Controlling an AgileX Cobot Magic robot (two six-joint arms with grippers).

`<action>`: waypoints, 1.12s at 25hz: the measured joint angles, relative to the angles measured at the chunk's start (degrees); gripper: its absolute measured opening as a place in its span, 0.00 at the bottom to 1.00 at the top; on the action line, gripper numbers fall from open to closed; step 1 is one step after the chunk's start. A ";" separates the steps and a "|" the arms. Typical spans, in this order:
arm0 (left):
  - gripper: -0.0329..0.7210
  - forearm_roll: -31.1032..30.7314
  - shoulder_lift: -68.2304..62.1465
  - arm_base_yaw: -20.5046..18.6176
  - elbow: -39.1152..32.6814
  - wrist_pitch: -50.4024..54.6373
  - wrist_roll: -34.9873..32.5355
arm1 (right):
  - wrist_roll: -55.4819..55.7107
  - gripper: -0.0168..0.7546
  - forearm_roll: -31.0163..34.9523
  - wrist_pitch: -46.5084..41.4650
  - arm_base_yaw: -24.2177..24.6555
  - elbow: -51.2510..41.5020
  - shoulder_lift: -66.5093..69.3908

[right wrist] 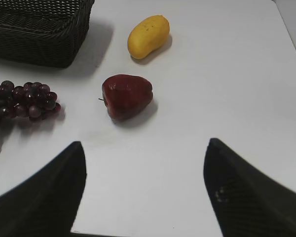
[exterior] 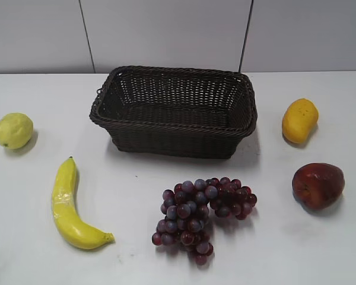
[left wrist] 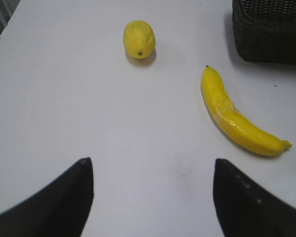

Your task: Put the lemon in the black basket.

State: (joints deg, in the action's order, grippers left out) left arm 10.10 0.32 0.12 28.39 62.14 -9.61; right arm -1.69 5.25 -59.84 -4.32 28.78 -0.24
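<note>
Grapes (exterior: 203, 214), black basket (exterior: 173, 113) empty, lemon (exterior: 14, 130) outside

Lemon (exterior: 14, 130) left of black basket (exterior: 174, 111)

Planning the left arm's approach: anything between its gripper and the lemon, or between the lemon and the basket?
Nothing visible. Bare table lies between the open left gripper and the lemon. The banana sits off to the right of that line. Lemon to black basket is also bare.
</note>
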 joint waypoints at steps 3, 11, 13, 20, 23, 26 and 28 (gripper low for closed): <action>0.79 0.00 0.00 0.00 0.00 0.00 0.00 | 0.00 0.75 0.00 0.00 0.00 0.00 0.00; 0.79 -0.02 0.00 0.00 0.00 0.00 0.00 | 0.00 0.75 0.00 0.00 0.00 0.00 0.00; 0.79 -0.02 0.00 0.00 0.00 -0.05 0.00 | 0.00 0.75 0.00 0.00 0.00 0.00 0.00; 0.79 -0.02 -1.20 0.00 1.14 -5.34 0.00 | 0.00 0.75 0.00 0.00 0.00 0.00 0.00; 0.79 -0.02 -4.97 0.00 1.69 -12.33 0.00 | 0.00 0.75 0.00 0.00 0.00 0.00 0.00; 0.79 0.58 -11.16 0.00 1.76 -18.52 0.00 | 0.00 0.75 0.00 0.00 0.00 0.00 0.00; 0.79 1.26 -15.64 0.00 1.76 -22.14 0.00 | 0.00 0.75 0.00 0.00 0.00 0.00 0.00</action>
State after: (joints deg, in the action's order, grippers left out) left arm 11.36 -15.32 0.12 30.15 39.99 -9.61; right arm -1.69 5.25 -59.84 -4.32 28.78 -0.24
